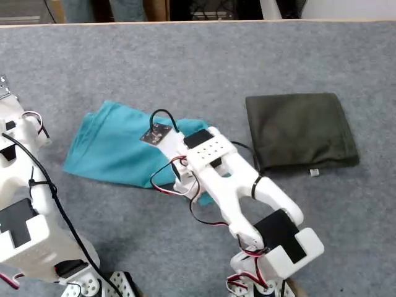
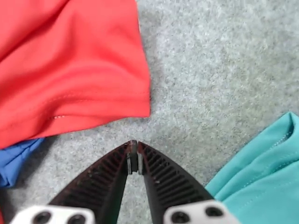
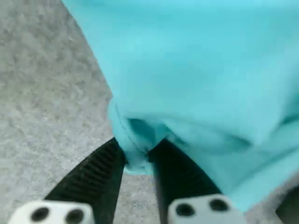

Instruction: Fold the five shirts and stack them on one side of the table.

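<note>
Under teal shirt (image 1: 114,145), nubbly grey table (image 1: 185,62). Right of it, olive shirt (image 1: 300,130), a flat folded rectangle. On teal shirt's rumpled hem, right gripper (image 3: 138,156) pinched tight. Just off teal shirt, left gripper (image 2: 134,156) closed, empty, by smooth red shirt (image 2: 70,60).

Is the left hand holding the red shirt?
No, the left hand is shut on nothing above the grey table, apart from the red shirt.

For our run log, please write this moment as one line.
right hand: shut on teal shirt | left hand: shut, empty, near red shirt | dark green shirt: folded, lying apart
</note>
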Tool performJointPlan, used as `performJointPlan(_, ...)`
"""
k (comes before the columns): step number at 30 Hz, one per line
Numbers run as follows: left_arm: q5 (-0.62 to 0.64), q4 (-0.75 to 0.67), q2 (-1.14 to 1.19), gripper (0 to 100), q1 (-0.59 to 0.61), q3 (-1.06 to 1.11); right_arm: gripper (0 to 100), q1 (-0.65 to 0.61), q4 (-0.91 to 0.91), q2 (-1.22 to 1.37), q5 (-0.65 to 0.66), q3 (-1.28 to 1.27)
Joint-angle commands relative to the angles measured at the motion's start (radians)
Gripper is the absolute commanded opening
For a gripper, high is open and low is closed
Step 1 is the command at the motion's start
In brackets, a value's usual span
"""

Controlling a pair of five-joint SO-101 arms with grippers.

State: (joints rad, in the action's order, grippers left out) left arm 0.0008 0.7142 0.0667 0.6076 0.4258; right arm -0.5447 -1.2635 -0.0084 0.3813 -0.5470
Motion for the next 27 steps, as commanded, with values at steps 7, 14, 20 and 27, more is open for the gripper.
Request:
performJointPlan(7,0.003,-0.014,-0.04,3,-0.005,-0.004,1.6,-0.063,-0.373,-0.136,-0.04,0.427)
performJointPlan(14,0.003,-0.014,-0.04,3,-0.005,-0.004,1.8,-0.222,-0.496,-0.147,-0.284,0.908)
performJointPlan(20,0.003,-0.014,-0.04,3,-0.005,-0.002,1.8,0.037,-0.443,-0.119,-0.382,0.854)
performJointPlan(27,0.003,-0.014,-0.04,3,-0.007,0.001,1.8,0.47,-0.189,0.025,-0.074,0.387)
